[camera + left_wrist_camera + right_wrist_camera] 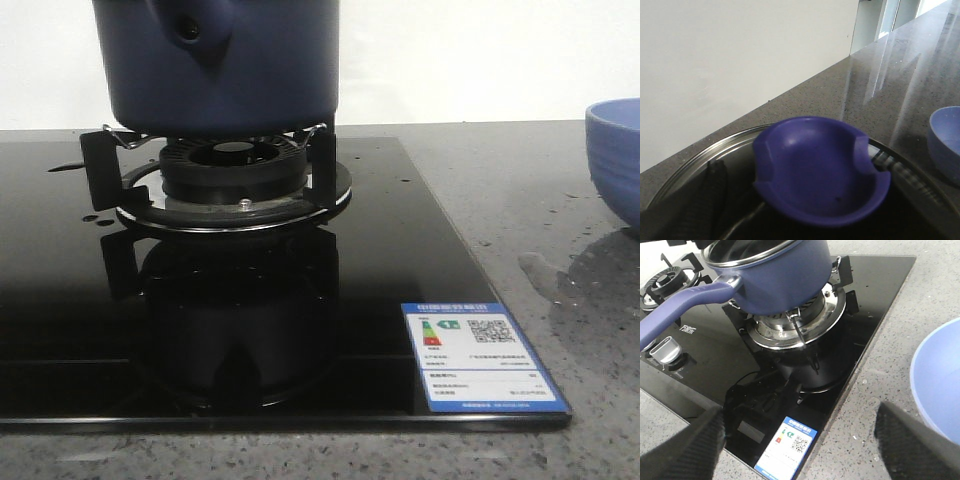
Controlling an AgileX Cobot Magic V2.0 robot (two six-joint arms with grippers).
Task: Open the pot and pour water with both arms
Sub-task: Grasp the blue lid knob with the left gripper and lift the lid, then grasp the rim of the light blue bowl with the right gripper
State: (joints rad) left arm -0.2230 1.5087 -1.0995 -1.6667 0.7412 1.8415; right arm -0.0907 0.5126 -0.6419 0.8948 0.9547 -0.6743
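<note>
one pot (225, 65), one bowl (615, 160), one hob (250, 290)

The pot (225, 65) has smooth, matt navy sides and a bright metal rim, sitting over a shiny metal burner ring (235, 208). The hob (250, 300) is glossy black glass, mirror-like, while the countertop (560, 230) looks like speckled grey stone, lightly polished, with wet droplets.
</note>
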